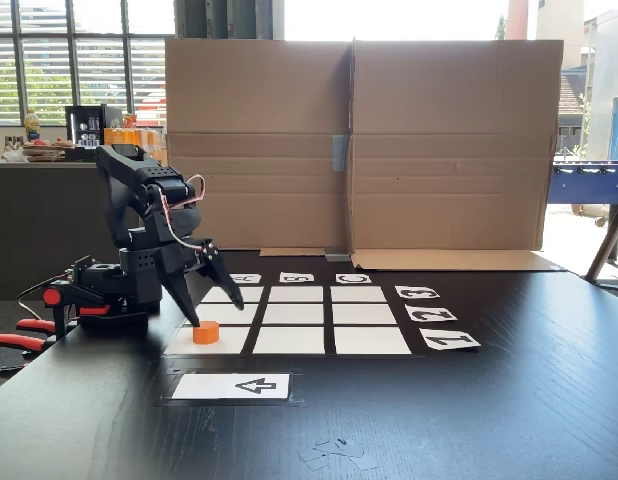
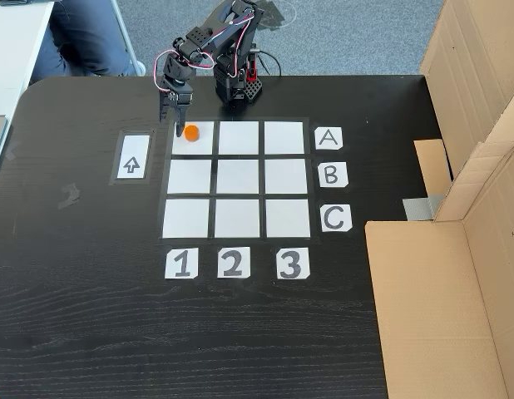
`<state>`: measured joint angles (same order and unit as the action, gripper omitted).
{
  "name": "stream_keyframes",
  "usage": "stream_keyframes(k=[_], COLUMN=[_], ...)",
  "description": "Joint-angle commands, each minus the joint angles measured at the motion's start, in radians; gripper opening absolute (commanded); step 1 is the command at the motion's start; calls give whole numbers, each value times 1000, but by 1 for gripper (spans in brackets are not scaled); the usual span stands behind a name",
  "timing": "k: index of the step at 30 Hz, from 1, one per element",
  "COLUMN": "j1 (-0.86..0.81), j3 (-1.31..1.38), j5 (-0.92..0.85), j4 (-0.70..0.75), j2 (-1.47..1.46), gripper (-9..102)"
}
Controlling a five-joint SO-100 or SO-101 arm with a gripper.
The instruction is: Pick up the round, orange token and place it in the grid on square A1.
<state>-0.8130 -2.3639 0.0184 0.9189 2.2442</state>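
Your token (image 2: 190, 132) already sits on square A1 (image 2: 202, 143), far-left in the grid (image 2: 237, 178). The gripper (image 2: 175, 123) stands open beside it; lift away.

A black wood-grain table (image 2: 91, 332) carries the grid (image 2: 237, 178) of nine white squares, with lettered cards (image 2: 332, 175) along one side and numbered cards (image 2: 231, 263) along another. A white arrow card (image 2: 132, 157) lies just beside the grid. The token (image 2: 191, 131) sits on square A1 (image 2: 202, 143). Cardboard sheets (image 2: 440, 307) rest on one end, and the arm's base (image 2: 234, 88) stands at the edge.
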Motion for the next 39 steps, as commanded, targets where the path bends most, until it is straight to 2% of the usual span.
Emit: stream_keyframes(k=[1, 10, 21, 32, 39], j1=[-58, -325, -680, -854, -904], j3=[63, 69, -169, -480, -643], j5=[-3, -3, 0, -5, -9], j4=[-8, -3, 14, 54, 41], j2=[150, 471, 811, 997, 1045], gripper=[33, 33, 30, 22, 16])
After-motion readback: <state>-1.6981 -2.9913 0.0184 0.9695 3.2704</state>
